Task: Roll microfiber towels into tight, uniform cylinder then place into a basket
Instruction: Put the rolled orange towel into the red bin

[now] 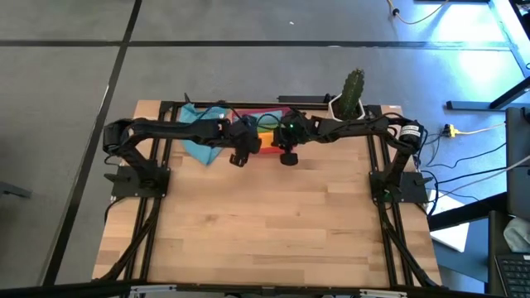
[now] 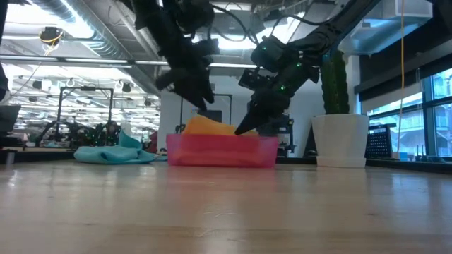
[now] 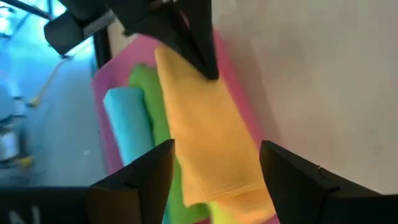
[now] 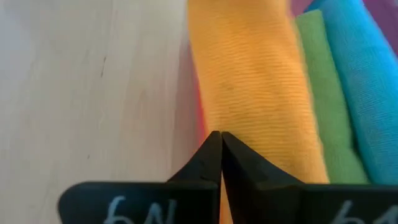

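The red basket (image 2: 222, 152) stands at the table's far edge and holds three rolled towels side by side: orange (image 3: 205, 130), green (image 3: 146, 87) and teal (image 3: 127, 118). The orange roll lies nearest the table's near side and sticks up above the rim (image 2: 208, 125). My left gripper (image 3: 214, 152) is open just above the orange roll's left part, with one finger on each side and touching nothing. My right gripper (image 4: 221, 137) is shut, with its tip on the orange roll's right part. A loose teal towel (image 1: 195, 141) lies crumpled on the table left of the basket. My right gripper presses its shut fingertips (image 3: 208, 65) on the top of the orange roll (image 4: 239, 118), near its right end and by the basket's near wall. The fingers slant down from the right. The roll lies in the basket.
A white pot with a green cactus (image 2: 340, 137) stands on the table right of the basket, close behind my right arm. The near part of the wooden table (image 1: 265, 223) is bare wood.
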